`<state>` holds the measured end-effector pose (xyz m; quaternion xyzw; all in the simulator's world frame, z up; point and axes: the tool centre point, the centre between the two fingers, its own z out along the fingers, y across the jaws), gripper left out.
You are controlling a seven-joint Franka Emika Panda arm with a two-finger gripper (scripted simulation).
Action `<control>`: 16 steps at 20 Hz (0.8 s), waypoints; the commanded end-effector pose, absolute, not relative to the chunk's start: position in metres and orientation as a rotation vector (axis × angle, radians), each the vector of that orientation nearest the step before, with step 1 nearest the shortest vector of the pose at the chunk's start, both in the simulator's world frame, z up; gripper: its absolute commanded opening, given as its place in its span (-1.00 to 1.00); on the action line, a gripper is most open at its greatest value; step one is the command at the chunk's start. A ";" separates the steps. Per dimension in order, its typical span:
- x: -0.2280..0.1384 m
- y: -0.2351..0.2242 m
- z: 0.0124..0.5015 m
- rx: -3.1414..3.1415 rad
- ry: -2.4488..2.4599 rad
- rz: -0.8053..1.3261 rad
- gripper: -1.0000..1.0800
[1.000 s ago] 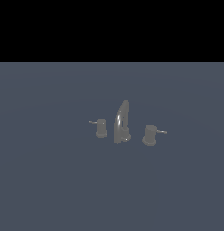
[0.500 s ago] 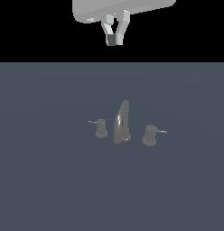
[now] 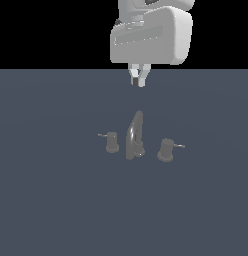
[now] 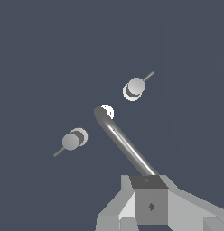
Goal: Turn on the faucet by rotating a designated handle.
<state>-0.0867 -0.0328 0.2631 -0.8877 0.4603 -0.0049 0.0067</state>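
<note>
- The gripper (image 3: 138, 80) hung high over the grey floor (image 3: 51, 210), well above the faucet (image 3: 134, 136) and touching nothing.
- Its two fingers (image 3: 132, 76) pointed straight down and stood close together, with only a narrow gap at the tips (nothing lay between them).
- Behind the fingers, the bulky white body of the arm (image 3: 151, 37) filled the top of the exterior view.
- The faucet sat near the middle of the floor, its tall curved spout (image 3: 135, 132) rising upright and arching over at the top.
- The handle (image 3: 166, 150), the wider of the two knobs, stood at about 3 o'clock from the spout in the exterior view, near its base but apart from it.
- A thin light pin (image 3: 179, 146) stuck out of the handle toward 3 o'clock, away from the spout.
- The smaller knob (image 3: 112, 142) stood at about 9 o'clock from the spout, its own pin pointing toward 9 o'clock.
- In the wrist view the spout (image 4: 125, 145) ran as a long shiny bar from between the two knobs down to the gripper's body, and one knob lay on each side of it (which of them was the handle could not be told there).
- The gripper hung nearly over the spout, not over the handle.
</note>
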 end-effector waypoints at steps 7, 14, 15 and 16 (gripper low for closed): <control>-0.054 -0.067 0.205 -2.581 1.773 -0.012 -1.00; -0.033 -0.105 0.154 -2.375 2.049 -0.009 -1.00; -0.030 -0.111 0.146 -2.342 2.088 -0.009 -1.00; -0.028 -0.117 0.139 -2.309 2.125 -0.008 -1.00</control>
